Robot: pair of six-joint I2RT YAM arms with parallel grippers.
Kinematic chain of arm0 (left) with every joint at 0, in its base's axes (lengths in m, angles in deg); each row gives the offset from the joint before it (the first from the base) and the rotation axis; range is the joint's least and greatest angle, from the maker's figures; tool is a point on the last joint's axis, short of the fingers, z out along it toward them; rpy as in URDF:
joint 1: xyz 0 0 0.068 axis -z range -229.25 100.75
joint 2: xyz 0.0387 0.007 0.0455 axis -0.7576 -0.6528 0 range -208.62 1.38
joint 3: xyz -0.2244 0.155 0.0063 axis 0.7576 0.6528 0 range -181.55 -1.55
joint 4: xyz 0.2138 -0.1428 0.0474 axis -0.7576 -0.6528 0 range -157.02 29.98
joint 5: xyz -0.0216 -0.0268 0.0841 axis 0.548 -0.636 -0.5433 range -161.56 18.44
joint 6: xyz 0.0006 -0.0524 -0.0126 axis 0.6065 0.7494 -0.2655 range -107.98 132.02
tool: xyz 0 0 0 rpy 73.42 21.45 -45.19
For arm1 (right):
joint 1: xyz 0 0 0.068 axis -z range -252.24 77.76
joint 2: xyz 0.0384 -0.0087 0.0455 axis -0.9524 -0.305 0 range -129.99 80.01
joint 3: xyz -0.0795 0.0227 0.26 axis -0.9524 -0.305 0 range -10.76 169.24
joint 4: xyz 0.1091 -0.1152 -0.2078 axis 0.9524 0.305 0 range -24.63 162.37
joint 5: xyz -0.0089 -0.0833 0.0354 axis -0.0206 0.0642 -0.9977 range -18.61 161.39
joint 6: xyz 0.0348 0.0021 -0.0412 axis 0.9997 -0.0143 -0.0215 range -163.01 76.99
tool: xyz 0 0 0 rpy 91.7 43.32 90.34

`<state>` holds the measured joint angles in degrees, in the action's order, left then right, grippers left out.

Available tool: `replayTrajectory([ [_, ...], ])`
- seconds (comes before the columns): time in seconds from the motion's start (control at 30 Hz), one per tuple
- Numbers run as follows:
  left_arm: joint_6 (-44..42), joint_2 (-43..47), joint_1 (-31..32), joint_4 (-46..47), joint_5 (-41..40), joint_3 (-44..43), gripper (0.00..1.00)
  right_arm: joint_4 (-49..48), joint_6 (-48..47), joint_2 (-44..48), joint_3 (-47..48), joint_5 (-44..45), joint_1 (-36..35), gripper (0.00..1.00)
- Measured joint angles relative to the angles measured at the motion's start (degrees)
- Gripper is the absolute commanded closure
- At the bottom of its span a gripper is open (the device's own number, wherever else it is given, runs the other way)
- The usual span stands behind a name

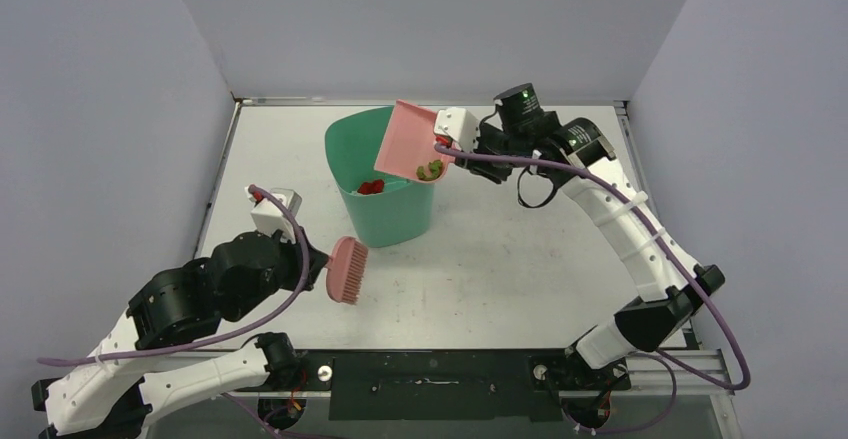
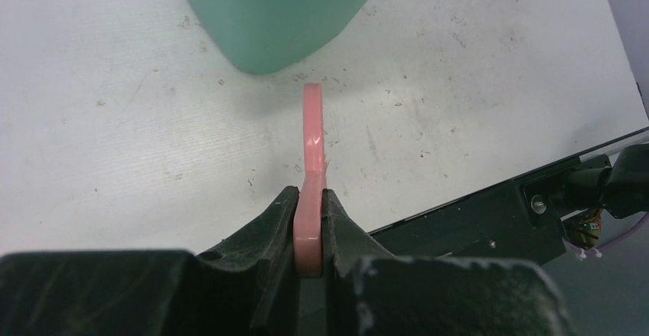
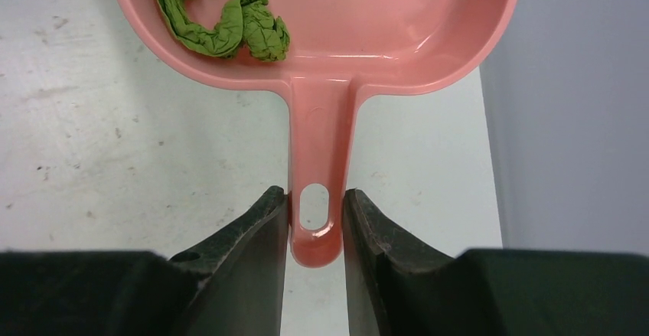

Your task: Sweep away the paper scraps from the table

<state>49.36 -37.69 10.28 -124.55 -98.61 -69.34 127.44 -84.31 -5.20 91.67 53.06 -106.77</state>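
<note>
My right gripper is shut on the handle of the pink dustpan, held tilted over the teal bin. An olive green paper scrap lies in the pan's low corner above the bin's mouth. A red paper scrap lies inside the bin. My left gripper is shut on the handle of the pink brush, which hangs well above the white table in front of the bin.
The teal bin stands in the middle of the table, close ahead of the brush. Grey walls enclose the left, back and right sides. A black metal rail runs along the near edge between the arm bases.
</note>
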Motion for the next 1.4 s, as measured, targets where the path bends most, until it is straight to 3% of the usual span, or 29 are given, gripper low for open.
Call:
replayTrajectory([
  [0.37,-0.2,1.4,0.0,0.2,0.4,2.9,1.0,-4.1,1.6,-12.2,14.1,19.6,-1.8,0.95],
  [0.57,-0.5,3.3,0.0,0.3,0.5,3.6,1.0,-7.7,-3.4,-12.3,14.4,33.3,-9.7,0.95],
  [0.8,-0.8,4.3,0.0,0.5,0.7,4.6,1.0,-19.2,-16.7,-10.8,4.2,51.6,-20.9,0.95],
  [0.97,-1.4,4.8,0.0,0.5,0.9,4.9,1.0,-30.8,-30.4,-10.3,-8.0,62.5,-22.9,0.95],
  [1.13,-1.9,5.5,0.0,0.5,0.9,4.9,1.0,-37.7,-38.1,-10.2,-11.5,67.1,-22.9,0.95],
  [1.4,-2.3,5.5,0.0,0.8,0.9,5.2,1.0,-39.8,-39.1,-8.7,-11.3,69.1,-22.9,0.95],
])
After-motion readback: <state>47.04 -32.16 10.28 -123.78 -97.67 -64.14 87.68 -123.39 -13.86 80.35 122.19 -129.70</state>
